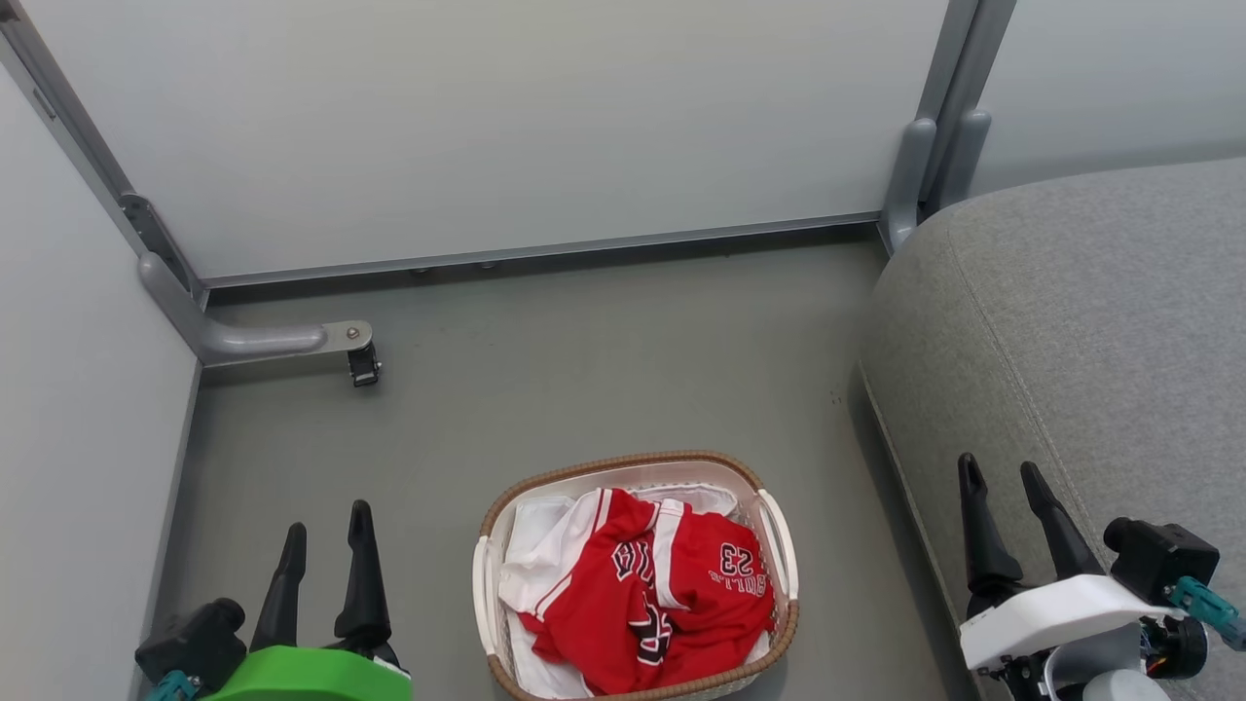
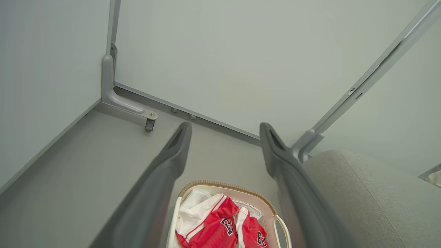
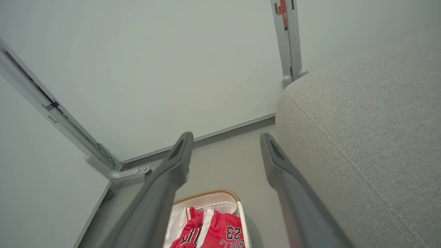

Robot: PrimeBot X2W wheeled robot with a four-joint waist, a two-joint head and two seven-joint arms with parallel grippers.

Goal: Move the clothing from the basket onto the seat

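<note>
Now, head view, basket [image 1: 623, 460]: stands on the grey floor [image 1: 584, 370], with a brown rim and a white handle on each side.
Head view, clothing [image 1: 652, 594]: a red, white-trimmed heap inside the basket, lying over a white sheet [image 1: 540, 535]. The number 23 is toward the basket's right handle.
Head view, seat [image 1: 1090, 341]: grey cushion to the right of the basket, with a strip of floor between them.
Head view, left tool [image 1: 328, 521]: left of the basket and apart from it, above the floor. It is released, with its fingers spread and empty.
Head view, right tool [image 1: 1000, 465]: right of the basket, over the seat. It is released, with its fingers spread and empty.
Left wrist view, left tool [image 2: 225, 125]: fingers wide apart and empty. The basket [image 2: 227, 186] with the clothing [image 2: 213, 224] shows low between them.
Left wrist view, seat [image 2: 361, 193]: right of the basket, beyond the right-hand finger.
Right wrist view, right tool [image 3: 226, 135]: fingers wide apart and empty.
Right wrist view, clothing [image 3: 213, 230]: inside the basket [image 3: 206, 193], low between the fingers, with the 23 readable.
Right wrist view, seat [image 3: 361, 137]: right of the basket, with floor between them.
</note>
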